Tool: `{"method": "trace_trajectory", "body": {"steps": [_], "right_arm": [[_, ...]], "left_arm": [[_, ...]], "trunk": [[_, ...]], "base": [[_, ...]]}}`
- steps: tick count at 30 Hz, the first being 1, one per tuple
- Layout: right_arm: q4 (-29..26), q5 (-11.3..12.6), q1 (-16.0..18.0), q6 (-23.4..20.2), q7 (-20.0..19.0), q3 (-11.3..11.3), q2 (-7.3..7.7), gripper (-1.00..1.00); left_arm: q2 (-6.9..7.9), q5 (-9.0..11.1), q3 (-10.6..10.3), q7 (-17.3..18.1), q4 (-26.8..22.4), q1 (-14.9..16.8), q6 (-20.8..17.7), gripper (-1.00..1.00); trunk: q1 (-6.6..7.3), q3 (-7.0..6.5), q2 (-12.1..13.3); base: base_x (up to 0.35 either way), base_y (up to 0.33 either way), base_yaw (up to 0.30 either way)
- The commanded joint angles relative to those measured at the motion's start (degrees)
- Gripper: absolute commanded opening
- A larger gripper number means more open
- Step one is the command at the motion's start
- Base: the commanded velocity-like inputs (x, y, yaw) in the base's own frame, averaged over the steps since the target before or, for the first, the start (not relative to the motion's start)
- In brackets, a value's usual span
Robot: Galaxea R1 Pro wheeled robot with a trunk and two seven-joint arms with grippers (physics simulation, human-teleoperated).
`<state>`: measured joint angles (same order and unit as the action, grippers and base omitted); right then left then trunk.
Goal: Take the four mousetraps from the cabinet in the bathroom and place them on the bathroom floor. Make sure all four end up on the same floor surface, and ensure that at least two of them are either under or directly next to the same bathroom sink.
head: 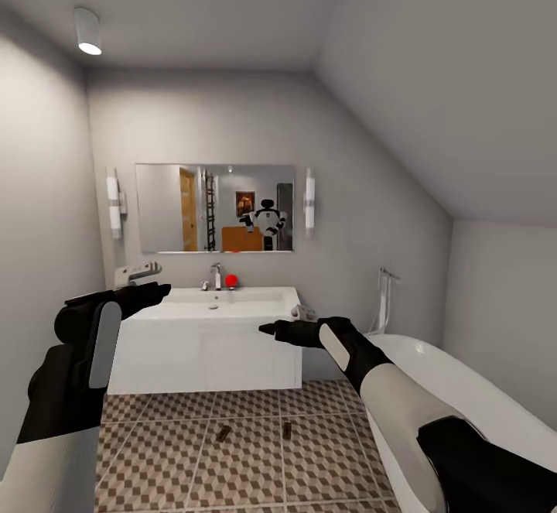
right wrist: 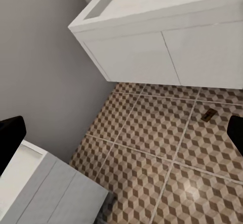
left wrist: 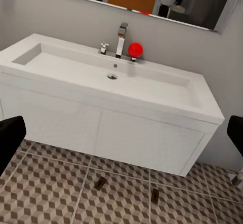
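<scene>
Reaching forward, both arms level, left gripper [head: 151, 290], right gripper [head: 271, 330]

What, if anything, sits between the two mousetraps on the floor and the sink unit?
Nothing visible. The two mousetraps lie on bare patterned bathroom floor in front of the white sink unit, with only open tile between them and it.

Home bathroom, white sink [head: 232, 302], wall mirror [head: 215, 208], bathtub [head: 472, 389], patterned floor tiles [head: 232, 474]
</scene>
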<state>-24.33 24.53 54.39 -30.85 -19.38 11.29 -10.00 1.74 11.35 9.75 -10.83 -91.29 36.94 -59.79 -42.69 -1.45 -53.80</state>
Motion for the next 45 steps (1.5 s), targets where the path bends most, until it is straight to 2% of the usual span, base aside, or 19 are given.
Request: {"method": "trace_trajectory", "body": {"steps": [1,45], "right_arm": [[0.0,0.0,0.0,-0.2,-0.1,0.1,0.0,1.0],[0.0,0.0,0.0,-0.2,-0.1,0.1,0.0,1.0]], "left_arm": [[0.02,0.6,0.0,-0.5,0.0,0.0,-0.2,1.0],[0.02,0.6,0.0,-0.4,0.0,0.0,-0.2,1.0]], "trunk": [[0.21,-0.17,0.4],[9.88,-8.07,18.0]], "base": [[0.0,0.0,0.0],[0.0,0.0,0.0]]}}
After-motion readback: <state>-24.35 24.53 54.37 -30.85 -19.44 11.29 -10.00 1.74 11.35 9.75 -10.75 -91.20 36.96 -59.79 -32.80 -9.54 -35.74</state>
